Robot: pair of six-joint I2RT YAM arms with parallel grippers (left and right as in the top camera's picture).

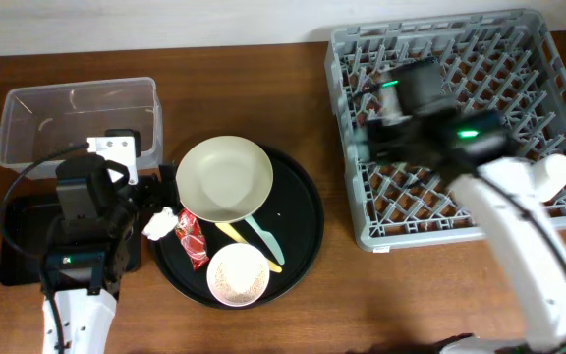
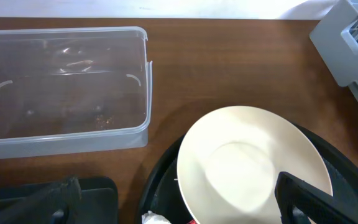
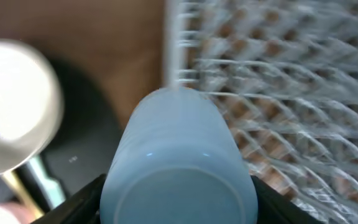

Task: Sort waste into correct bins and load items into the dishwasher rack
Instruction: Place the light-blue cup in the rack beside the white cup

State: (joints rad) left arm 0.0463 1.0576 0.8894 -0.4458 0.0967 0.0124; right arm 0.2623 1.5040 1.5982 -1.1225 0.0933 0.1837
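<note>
My left gripper (image 1: 143,208) is open and empty, just left of the crumpled white tissue (image 1: 160,224); in the left wrist view its fingers (image 2: 182,205) straddle the tissue (image 2: 157,219) and the edge of the cream plate (image 2: 247,162). The red wrapper (image 1: 193,239), plate (image 1: 224,179), yellow utensil (image 1: 236,236), mint utensil (image 1: 263,238) and speckled pinkish-white bowl (image 1: 238,274) lie on the round black tray. My right gripper (image 1: 369,136) is shut on the light blue cup (image 3: 179,162), held over the left edge of the grey rack (image 1: 460,59). The arm partly hides the cup in the overhead view.
The clear tub (image 1: 77,118) stands at the back left, with the shallow black tray (image 1: 18,246) in front of it, partly under my left arm. The round black tray (image 1: 303,197) sits mid-table. A white rounded shape (image 1: 556,173) shows at the rack's right side.
</note>
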